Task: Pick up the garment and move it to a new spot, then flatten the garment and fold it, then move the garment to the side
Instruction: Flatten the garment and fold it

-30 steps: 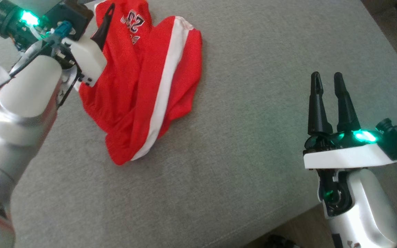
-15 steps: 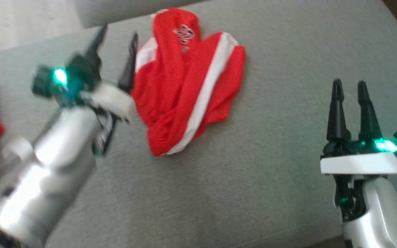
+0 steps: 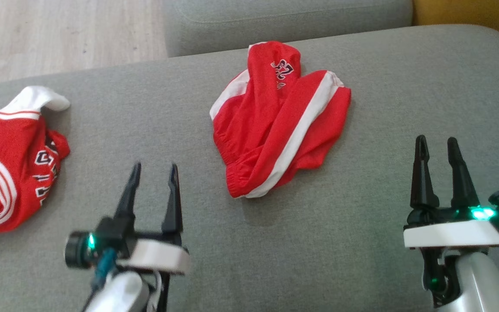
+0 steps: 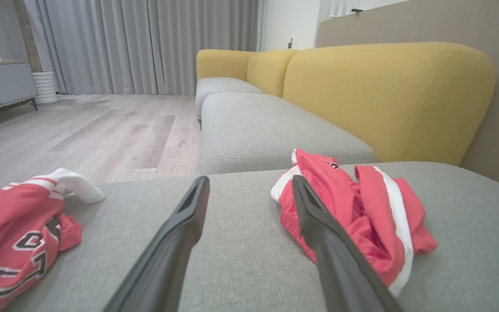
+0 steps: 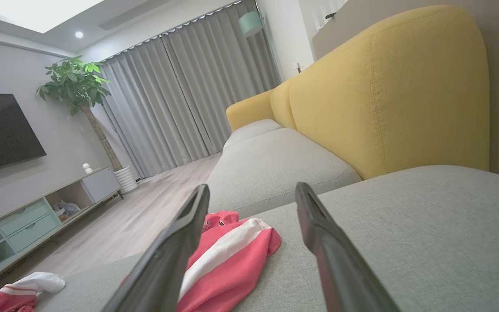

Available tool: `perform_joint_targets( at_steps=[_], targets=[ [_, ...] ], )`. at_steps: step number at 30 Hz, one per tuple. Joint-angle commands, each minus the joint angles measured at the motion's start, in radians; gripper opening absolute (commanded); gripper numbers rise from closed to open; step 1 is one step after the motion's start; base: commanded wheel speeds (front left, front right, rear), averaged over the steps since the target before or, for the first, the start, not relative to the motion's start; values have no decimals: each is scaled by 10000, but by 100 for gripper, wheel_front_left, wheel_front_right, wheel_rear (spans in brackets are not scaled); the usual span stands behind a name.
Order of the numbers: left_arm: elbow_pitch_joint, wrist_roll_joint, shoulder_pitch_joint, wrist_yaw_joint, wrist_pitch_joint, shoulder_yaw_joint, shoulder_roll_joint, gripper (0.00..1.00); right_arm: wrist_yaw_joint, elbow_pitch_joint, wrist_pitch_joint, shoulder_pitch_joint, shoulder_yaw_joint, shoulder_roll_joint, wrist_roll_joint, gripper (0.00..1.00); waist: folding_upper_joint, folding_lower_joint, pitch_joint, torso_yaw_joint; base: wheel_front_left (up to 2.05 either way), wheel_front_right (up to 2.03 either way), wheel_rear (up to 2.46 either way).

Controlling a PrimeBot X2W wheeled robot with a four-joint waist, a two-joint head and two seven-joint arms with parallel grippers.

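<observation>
Garment for folding, the red shorts (image 3: 275, 125) with white side stripes, lay crumpled in the upper middle of the head view on the grey sofa seat (image 3: 362, 242), touching neither gripper. Left gripper (image 3: 154, 167) at lower left and right gripper (image 3: 435, 139) at lower right both stood empty, fingers apart. Thin, light cloth would likely sag and slip; the gathered waistband (image 3: 234, 173) at the heap's lower edge looked the firmest hold. A red jersey (image 3: 11, 164) lay far left.
</observation>
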Motion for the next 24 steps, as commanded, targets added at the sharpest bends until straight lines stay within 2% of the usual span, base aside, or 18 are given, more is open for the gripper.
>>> perform_joint_targets(
  at_steps=[1, 7, 16, 24],
  targets=[
    [-353, 136, -429, 58, -94, 485, 120, 100, -7, -303, -63, -219, 254, -33, -83, 100, 0, 3, -11, 44, 0, 0, 0],
    [-412, 425, -35, -338, -94, 405, -135, 100, -7, -313, -63, -219, 393, -33, -89, 100, 0, 3, 75, 54, 0, 0, 0],
    [280, 182, -200, -1322, 885, -734, -596, 100, -7, -287, -63, -351, 453, -33, -1, 100, 0, 3, 346, -269, 0, 0, 0],
    [1001, -144, -636, -1711, 1364, -904, -900, 100, -7, -303, -63, -572, 570, -33, 63, 100, 0, 3, 716, -690, 0, 0, 0]
  ],
)
